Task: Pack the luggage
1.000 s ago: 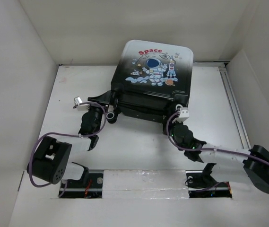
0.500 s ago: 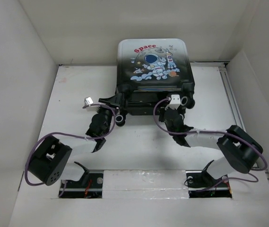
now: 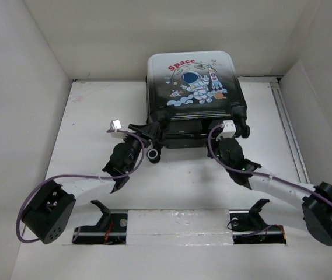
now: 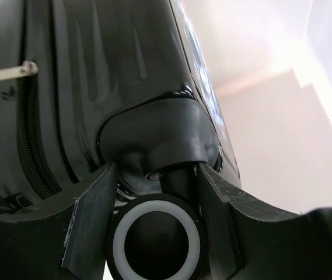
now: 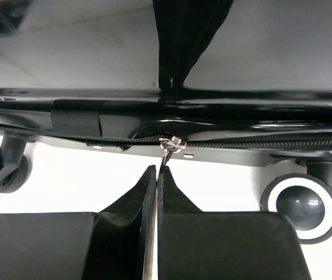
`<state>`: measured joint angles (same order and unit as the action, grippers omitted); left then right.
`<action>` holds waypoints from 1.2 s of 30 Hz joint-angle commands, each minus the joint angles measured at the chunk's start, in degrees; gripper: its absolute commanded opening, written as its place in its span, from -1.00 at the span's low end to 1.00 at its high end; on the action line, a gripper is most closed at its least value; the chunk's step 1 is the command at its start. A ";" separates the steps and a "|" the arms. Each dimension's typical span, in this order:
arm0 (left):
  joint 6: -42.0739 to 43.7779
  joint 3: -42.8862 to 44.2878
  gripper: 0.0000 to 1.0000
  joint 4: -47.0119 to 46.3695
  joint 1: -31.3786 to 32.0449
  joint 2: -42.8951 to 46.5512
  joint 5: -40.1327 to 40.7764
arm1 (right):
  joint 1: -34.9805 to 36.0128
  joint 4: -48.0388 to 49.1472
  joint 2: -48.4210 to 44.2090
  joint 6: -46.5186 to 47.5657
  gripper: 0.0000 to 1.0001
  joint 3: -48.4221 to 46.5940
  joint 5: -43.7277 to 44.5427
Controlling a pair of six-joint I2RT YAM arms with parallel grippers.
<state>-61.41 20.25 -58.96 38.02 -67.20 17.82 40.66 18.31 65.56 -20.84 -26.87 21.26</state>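
The luggage (image 3: pixel 192 79) lies at the back middle of the table, astronaut print and red "Space" word facing up, its wheeled end toward me. My left gripper (image 3: pixel 153 140) is shut around the near left wheel (image 3: pixel 153 154). In the left wrist view the fingers (image 4: pixel 90 227) flank the black wheel with its white ring (image 4: pixel 156 242) under the glossy shell (image 4: pixel 125 70). My right gripper (image 3: pixel 224 125) is at the near edge. In the right wrist view it (image 5: pixel 157 173) is shut on the metal zipper pull (image 5: pixel 167 150) hanging from the zipper line (image 5: pixel 259 143).
White walls enclose the table on the left, back and right. A rail (image 3: pixel 286 125) runs along the right side. The arm mounts sit in slots at the near edge (image 3: pixel 177 224). Two more wheels (image 5: pixel 303 204) (image 5: pixel 1 166) show under the case.
The luggage has turned from skewed to nearly square. The left gripper moved right with it. The right arm swung in and then stretched out again.
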 commanded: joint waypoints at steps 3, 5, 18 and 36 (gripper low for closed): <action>0.40 1.72 -1.00 -2.75 8.99 3.21 -17.13 | -8.28 -8.36 -8.33 1.42 -1.00 -2.92 -37.38; 0.93 2.24 -1.00 -2.21 10.50 2.61 -16.59 | -11.47 -11.08 -9.75 2.91 -1.00 -4.23 -43.20; -3.54 5.77 -1.00 -10.40 11.02 -5.14 -23.10 | 11.54 -0.28 3.19 -4.82 -1.00 -8.63 -46.94; -3.10 7.60 -1.00 -10.30 11.11 -5.22 -26.78 | 9.59 4.88 0.44 -4.90 -1.00 -4.15 -43.94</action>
<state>-62.28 22.22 -60.58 48.58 -71.57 -3.53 43.81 13.17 65.01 -22.65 -30.15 -17.12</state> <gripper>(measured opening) 0.462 0.019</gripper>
